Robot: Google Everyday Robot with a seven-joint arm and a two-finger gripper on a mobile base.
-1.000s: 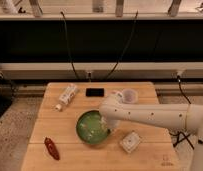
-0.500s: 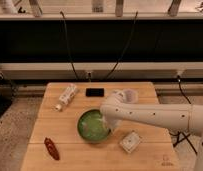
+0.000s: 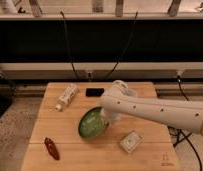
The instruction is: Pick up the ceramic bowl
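Note:
The green ceramic bowl is on the wooden table, a little left of its middle. It is tilted, with its right rim raised and its inside facing left. My gripper comes in from the right on the white arm and is at the bowl's raised right rim, shut on it. The arm hides the fingertips in part.
A white bottle lies at the back left. A flat black object lies behind the bowl. A red-brown object is at the front left and a small white packet at the front right. Cables hang behind the table.
The bowl lay flat before and is now tipped up on its right side. The arm has risen at the bowl's right rim.

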